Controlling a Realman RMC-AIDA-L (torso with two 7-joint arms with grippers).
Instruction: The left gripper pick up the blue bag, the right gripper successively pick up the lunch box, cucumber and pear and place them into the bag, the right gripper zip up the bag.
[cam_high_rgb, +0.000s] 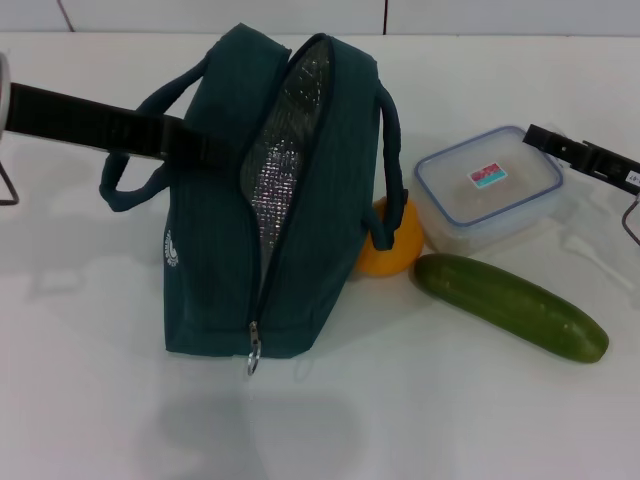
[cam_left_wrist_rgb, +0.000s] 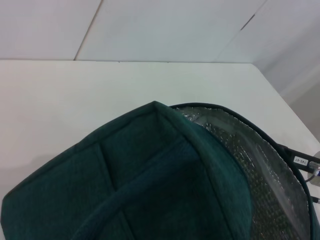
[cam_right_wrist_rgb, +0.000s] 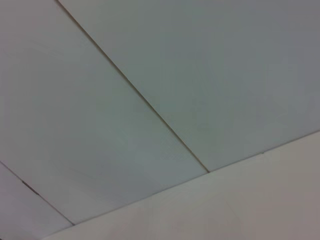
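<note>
The blue bag (cam_high_rgb: 290, 230) stands in the middle of the head view, zipper undone, silver lining showing through the gap. Its ring pull (cam_high_rgb: 254, 356) hangs at the near end. My left gripper (cam_high_rgb: 215, 148) reaches in from the left across the handle loop and is shut on the bag's upper side. The left wrist view shows the bag's top (cam_left_wrist_rgb: 150, 180) from close by. Beside the bag lie the pear (cam_high_rgb: 392, 242), half hidden behind it, the cucumber (cam_high_rgb: 510, 306) and the lunch box (cam_high_rgb: 490, 188). My right gripper (cam_high_rgb: 562, 148) hovers at the lunch box's far right corner.
The white table (cam_high_rgb: 450, 410) runs out in front of the bag and the cucumber. A faint shadow lies on it below the bag. A pale wall (cam_right_wrist_rgb: 150, 75) closes the far side. The right wrist view shows only wall and table edge.
</note>
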